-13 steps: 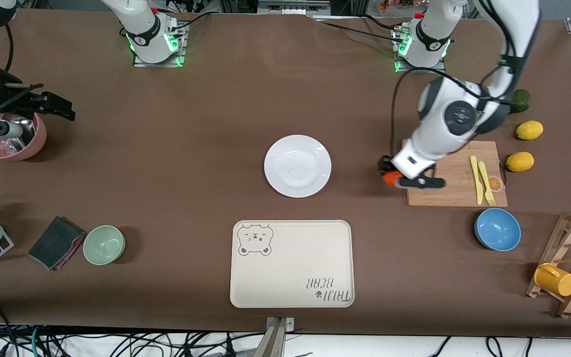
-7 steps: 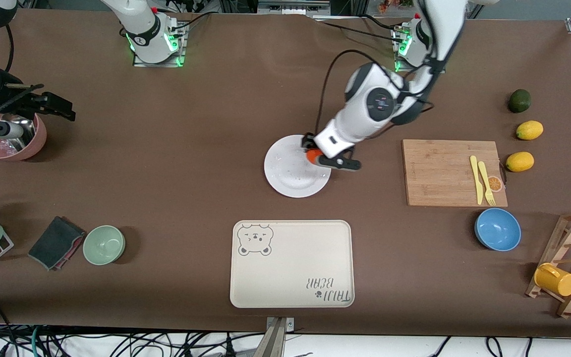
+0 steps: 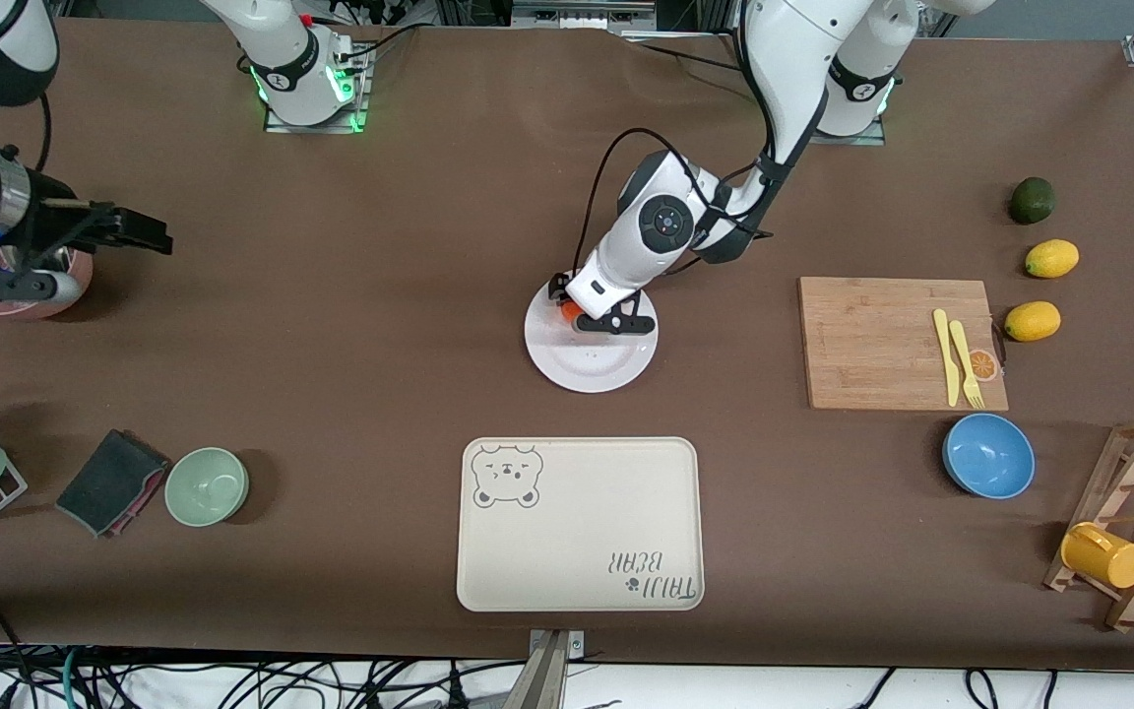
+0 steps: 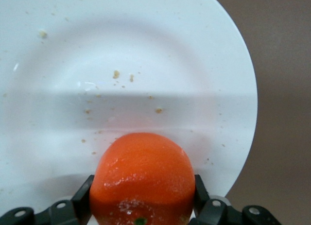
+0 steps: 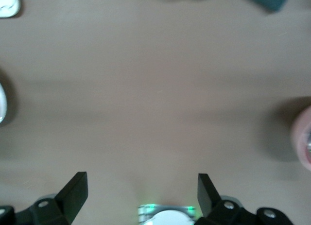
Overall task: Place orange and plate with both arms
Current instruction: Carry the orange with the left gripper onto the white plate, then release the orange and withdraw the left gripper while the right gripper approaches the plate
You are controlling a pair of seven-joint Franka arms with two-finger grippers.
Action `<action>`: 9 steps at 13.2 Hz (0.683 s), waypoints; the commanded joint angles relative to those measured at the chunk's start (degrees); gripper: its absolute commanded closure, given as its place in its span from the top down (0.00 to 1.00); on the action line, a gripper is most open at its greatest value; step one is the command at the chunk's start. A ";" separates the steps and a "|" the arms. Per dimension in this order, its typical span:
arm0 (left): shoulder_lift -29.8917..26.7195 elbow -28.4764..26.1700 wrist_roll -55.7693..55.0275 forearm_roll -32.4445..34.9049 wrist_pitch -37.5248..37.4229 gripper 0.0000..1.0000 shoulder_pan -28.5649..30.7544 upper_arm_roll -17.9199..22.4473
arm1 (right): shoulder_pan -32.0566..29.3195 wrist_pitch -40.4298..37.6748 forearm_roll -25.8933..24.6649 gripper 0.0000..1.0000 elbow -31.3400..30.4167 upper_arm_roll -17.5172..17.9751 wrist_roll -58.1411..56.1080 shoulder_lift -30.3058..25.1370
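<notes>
At the table edge by the right arm's end, the right hand [image 3: 139, 232] hangs over the brown table [image 3: 380, 325] beside a pink bowl [image 3: 31, 295], its fingers spread wide with nothing between them; this arm has begun to move, and it sits slightly differently than a second ago. Toward the table's middle sits the white plate [image 3: 592, 369], and here is the change: a second ago the left arm was at the wooden cutting board [image 3: 882, 345] near its own end of the table, gripping the orange [image 3: 570, 312]; half a second ago it carried the fruit over the plate's rim; now the left hand [image 3: 595, 315] is low over the part of the plate nearest the robot bases. In the left wrist view the orange [image 4: 142, 179] sits between the dark fingers [image 4: 81, 198] with the speckled plate [image 4: 146, 64] directly beneath it. The fingers appear to be beginning to part, but I cannot tell whether they are pinching the fruit or have let it go. My judgement is that the orange's placement is nearly complete, and what remains is moving the loaded plate, probably onto the beige bear-print tray [image 3: 579, 522] by the table's near edge.
</notes>
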 commanded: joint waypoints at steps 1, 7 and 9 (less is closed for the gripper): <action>-1.88 -0.43 0.07 -1.14 -0.66 1.00 -0.19 1.60 | 0.03 -0.73 7.38 1.00 0.48 0.14 -1.23 3.87; -23.65 -1.14 2.34 0.52 -34.36 1.00 23.31 2.74 | 0.91 19.80 17.40 1.00 -11.28 9.09 -1.06 9.76; -29.46 -1.05 11.45 9.88 -42.73 1.00 29.32 4.40 | 0.91 26.58 19.42 1.00 -13.05 13.31 -0.53 13.01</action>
